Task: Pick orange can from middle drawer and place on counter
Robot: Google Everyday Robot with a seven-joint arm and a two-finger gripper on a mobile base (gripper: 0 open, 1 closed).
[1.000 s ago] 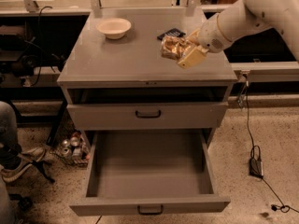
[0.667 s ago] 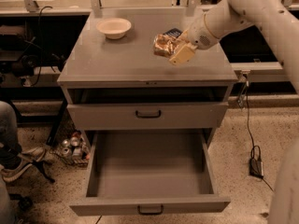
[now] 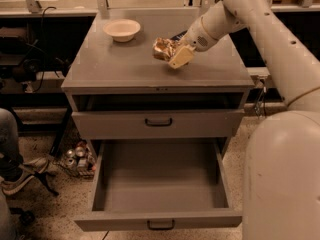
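The orange can (image 3: 162, 48), shiny, golden and dented, is being let go by my gripper (image 3: 172, 53) over the middle of the grey counter (image 3: 125, 69), low above its surface or touching it. The gripper's pale fingers (image 3: 181, 57) are opening at the can's right side. My white arm (image 3: 235, 14) reaches in from the upper right. The middle drawer (image 3: 160, 181) stands pulled wide open below, with a bare grey floor and a small black handle at its front.
A cream bowl (image 3: 122, 29) sits at the counter's back left. The upper drawer (image 3: 157, 123) shows only its flat front. Several small silvery cans (image 3: 76, 156) lie on the floor at the left. A person's leg and shoe (image 3: 15, 159) are at the far left.
My gripper has carried the orange can leftward from the counter's right side to near its middle, and a little lower. The view has not shifted as the arm moved.
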